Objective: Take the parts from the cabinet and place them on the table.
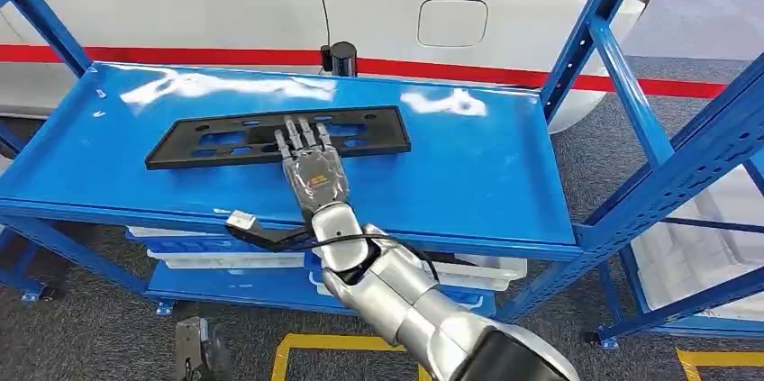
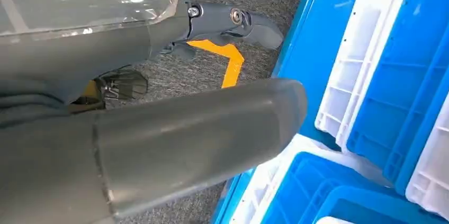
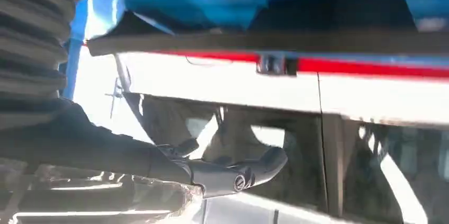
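R hand (image 1: 313, 169) is out over the blue shelf (image 1: 486, 174) of the rack, palm down, fingers (image 1: 297, 136) straight and a little apart, tips lying over the near long edge of the black perforated plate (image 1: 216, 140). Nothing gripped yet. Can't tell from the head view whether the tips actually touch the plate or hover just above; the R wrist view is too blurred to settle it.

The part: 1 flat black plate w/ slots and holes, lying flat on the top shelf, long axis across the shelf, slightly skewed, well back from the front lip.

L hand (image 2: 159, 128) hangs low beside the rack, over grey carpet and the blue and white bins (image 2: 381, 91) on the lower shelf. Holds nothing; thumb and a finger stand apart.

Step in hand, as I read it: getting hold of the plate. To do it well:
- Plate is thin and flat on slick metal, so no easy pinch from above. Prob best to press down and drag it toward the front lip until an edge overhangs.
- Then thumb under, fingers on top, grip near mid-length so it doesn't tip.
- Keep pull straight, else it'll rotate.
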`<state>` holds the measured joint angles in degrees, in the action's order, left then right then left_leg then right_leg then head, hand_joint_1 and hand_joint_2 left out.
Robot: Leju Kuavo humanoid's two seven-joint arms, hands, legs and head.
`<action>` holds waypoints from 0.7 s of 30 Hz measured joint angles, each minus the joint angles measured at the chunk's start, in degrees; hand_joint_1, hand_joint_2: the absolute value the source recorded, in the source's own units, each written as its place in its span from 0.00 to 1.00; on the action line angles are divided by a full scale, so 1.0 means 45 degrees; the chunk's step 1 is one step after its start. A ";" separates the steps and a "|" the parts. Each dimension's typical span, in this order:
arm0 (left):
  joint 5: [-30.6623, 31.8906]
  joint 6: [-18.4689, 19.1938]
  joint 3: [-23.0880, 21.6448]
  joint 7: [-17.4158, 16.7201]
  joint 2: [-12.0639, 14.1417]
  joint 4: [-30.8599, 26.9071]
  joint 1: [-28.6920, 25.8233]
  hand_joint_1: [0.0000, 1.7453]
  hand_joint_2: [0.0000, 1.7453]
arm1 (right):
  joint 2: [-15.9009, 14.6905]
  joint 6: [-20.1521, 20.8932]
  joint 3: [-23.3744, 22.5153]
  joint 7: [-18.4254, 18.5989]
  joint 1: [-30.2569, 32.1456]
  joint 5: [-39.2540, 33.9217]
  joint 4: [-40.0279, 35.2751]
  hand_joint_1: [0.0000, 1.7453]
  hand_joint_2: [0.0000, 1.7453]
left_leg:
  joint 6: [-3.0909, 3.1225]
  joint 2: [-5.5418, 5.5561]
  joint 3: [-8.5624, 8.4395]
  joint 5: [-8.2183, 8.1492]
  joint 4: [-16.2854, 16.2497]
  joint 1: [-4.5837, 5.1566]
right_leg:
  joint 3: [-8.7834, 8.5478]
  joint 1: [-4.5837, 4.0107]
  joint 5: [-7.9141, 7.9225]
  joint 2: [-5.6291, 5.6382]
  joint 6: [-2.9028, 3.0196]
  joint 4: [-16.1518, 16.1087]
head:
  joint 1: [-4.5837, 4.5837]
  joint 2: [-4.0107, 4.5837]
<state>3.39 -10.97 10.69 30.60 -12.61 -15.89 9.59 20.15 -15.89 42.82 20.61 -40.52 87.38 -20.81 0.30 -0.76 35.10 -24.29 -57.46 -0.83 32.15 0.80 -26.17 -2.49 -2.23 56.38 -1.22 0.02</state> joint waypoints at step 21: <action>0.0773 -0.0098 -0.0170 0.0326 -0.0151 -0.0024 0.0108 0.00 0.00 | 0.0170 0.0214 0.2020 -0.0476 0.0089 -0.1554 -0.1792 0.00 1.00 | 0.0000 -0.0002 -0.0002 0.0000 0.0000 0.0000 | 0.0005 0.0000 -0.0001 0.0001 0.0001 0.0000 | 0.0005 0.0000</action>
<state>6.86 -11.41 9.92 32.07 -13.29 -16.00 10.07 20.92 -14.93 51.91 18.47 -40.12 80.39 -28.87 0.30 -0.77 35.09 -24.29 -57.46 -0.83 32.17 0.81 -26.17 -2.49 -2.23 56.38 -1.20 0.02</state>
